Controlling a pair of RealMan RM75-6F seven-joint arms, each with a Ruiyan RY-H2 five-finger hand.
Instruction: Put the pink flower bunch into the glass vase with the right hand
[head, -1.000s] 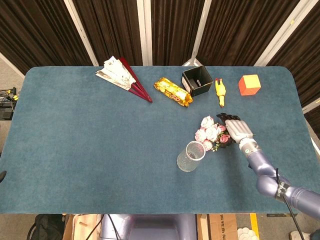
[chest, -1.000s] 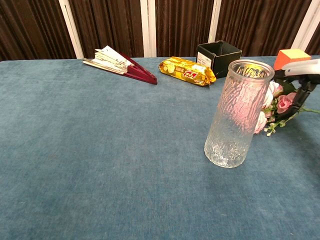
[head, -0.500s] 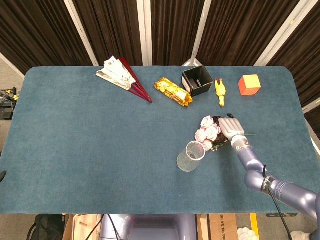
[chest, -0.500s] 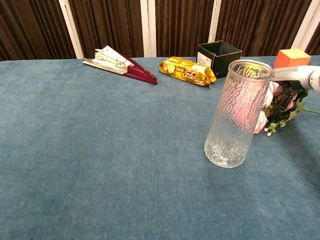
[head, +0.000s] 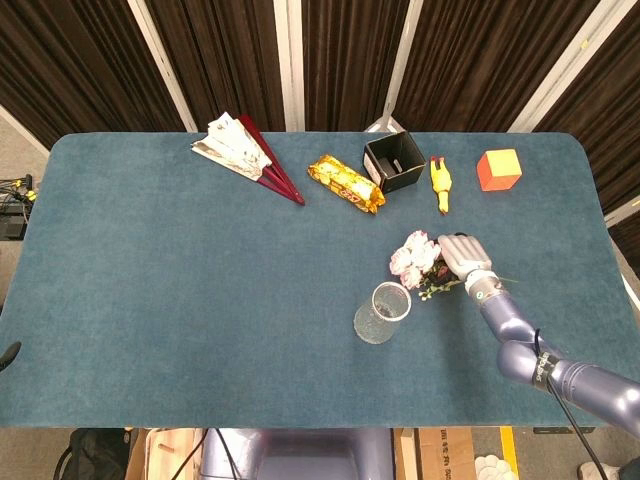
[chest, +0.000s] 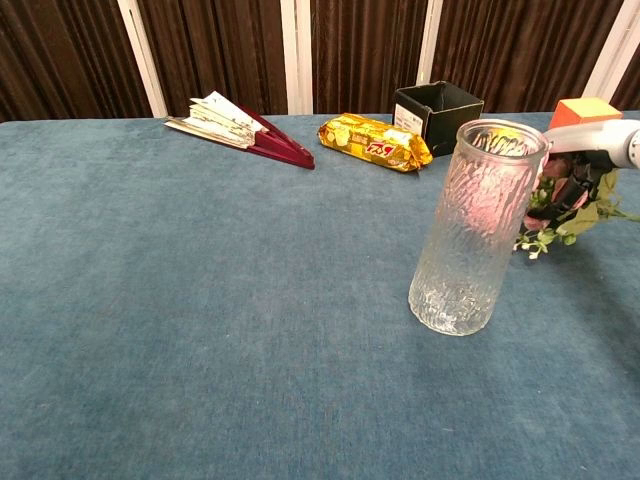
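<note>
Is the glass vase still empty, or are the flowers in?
Empty. The glass vase stands upright with nothing inside; the pink flower bunch is beside it, gripped by the right hand.

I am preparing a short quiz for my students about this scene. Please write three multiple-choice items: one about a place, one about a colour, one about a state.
1. Where is the black box?
A. Between the snack packet and the yellow toy chicken
B. Left of the folded fan
C. Beside the glass vase

2. What colour is the cube near the table's far right corner?
A. Green
B. Orange
C. White

3. What is the state of the pink flower bunch?
A. Standing inside the vase
B. Held by the right hand, outside the vase
C. Lying untouched beside the fan

Answers:
1 A: the head view shows the box in the far row between those two.
2 B: it is orange in both views.
3 B: the fingers are closed on it; the vase is empty.
</note>
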